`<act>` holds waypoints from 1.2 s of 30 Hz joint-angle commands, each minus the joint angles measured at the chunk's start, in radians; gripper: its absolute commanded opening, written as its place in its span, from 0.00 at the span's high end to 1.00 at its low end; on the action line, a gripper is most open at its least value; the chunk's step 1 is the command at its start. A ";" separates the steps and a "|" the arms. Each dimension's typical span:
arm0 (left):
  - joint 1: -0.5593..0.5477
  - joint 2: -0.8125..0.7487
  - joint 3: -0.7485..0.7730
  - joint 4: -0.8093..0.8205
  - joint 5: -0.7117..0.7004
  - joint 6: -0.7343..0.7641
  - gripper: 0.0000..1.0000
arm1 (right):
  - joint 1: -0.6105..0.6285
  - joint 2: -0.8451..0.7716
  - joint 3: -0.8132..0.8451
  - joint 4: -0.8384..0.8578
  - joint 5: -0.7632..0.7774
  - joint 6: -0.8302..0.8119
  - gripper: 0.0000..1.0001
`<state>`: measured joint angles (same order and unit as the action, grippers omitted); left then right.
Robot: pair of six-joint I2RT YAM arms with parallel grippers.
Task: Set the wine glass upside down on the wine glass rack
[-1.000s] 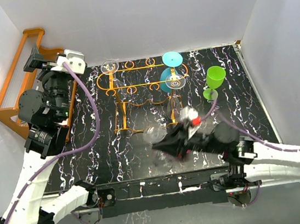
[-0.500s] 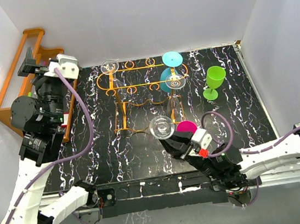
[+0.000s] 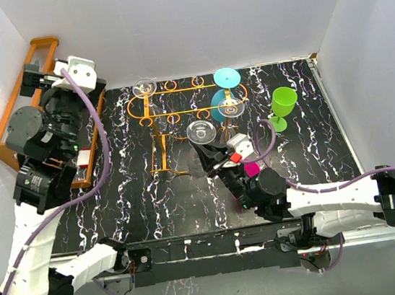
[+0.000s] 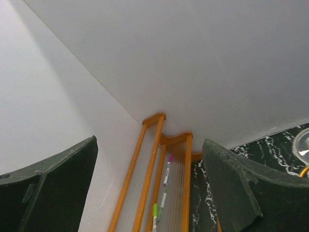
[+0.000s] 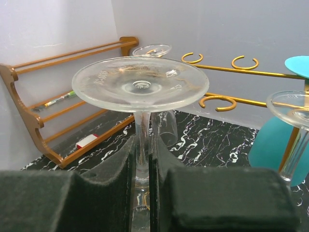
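Note:
My right gripper (image 3: 215, 157) (image 5: 143, 166) is shut on the stem of a clear wine glass (image 3: 201, 132) (image 5: 140, 85). The glass is held upside down, its round foot on top. It hangs just in front of the orange wire wine glass rack (image 3: 178, 111), whose open loops (image 5: 216, 102) show behind the foot in the right wrist view. Another clear glass (image 3: 144, 87) (image 5: 152, 50), a teal glass (image 3: 226, 77) (image 5: 277, 140) and a third glass (image 3: 231, 107) hang on the rack. My left gripper (image 3: 34, 76) (image 4: 149, 193) is open and empty, raised at the back left.
An orange wooden shelf (image 3: 6, 140) (image 4: 149, 164) (image 5: 29, 113) leans at the left wall with markers (image 4: 166, 174) on it. A green glass (image 3: 283, 103) stands upright at the right. A magenta object (image 3: 251, 169) lies under my right arm. White walls close in on three sides.
My right arm has carried the upside-down glass away from the front edge toward the rack. The left arm barely moved at the back left and its jaws widened slightly.

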<state>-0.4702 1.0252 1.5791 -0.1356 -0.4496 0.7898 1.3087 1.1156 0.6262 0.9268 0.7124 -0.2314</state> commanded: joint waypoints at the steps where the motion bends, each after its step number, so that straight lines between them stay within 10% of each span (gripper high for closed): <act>1: 0.021 -0.015 0.191 -0.269 0.075 -0.196 0.12 | -0.040 0.005 0.092 -0.052 -0.017 0.084 0.92; 36: 0.171 -0.288 0.005 -0.488 0.126 -0.141 0.04 | -0.147 0.094 0.198 -0.217 0.160 0.119 0.92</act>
<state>-0.2920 0.7513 1.5894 -0.6369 -0.3027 0.6369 1.1679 1.2644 0.7856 0.6537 0.8246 -0.1108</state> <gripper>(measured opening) 0.962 0.143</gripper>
